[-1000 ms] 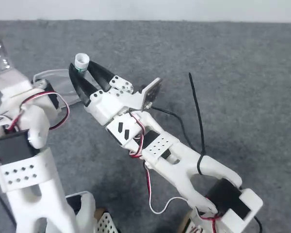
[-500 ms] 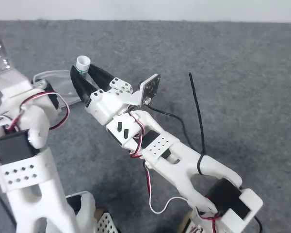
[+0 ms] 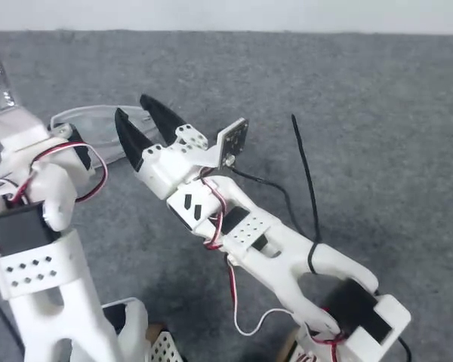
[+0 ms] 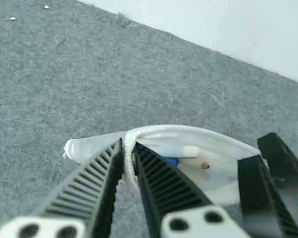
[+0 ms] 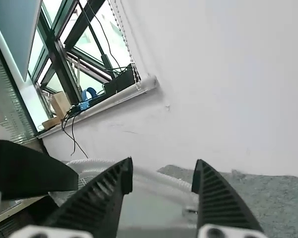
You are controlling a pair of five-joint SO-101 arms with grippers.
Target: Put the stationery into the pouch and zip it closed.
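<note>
Since a second ago the right gripper (image 3: 134, 108) has let go of the stationery (image 4: 186, 151), which lies inside the pouch (image 3: 98, 124) at far left. Its jaws stand partly open and empty. The left gripper (image 4: 128, 145) pinches the pouch rim.

The high view looks down from behind both arms (image 3: 272, 241) across the worktop (image 3: 377, 90). The left wrist view sits close behind its jaws, aimed down at the pouch (image 4: 208, 158) at their tips, which the high view shares. The right wrist view tilts up at the wall (image 5: 228, 74).
</note>
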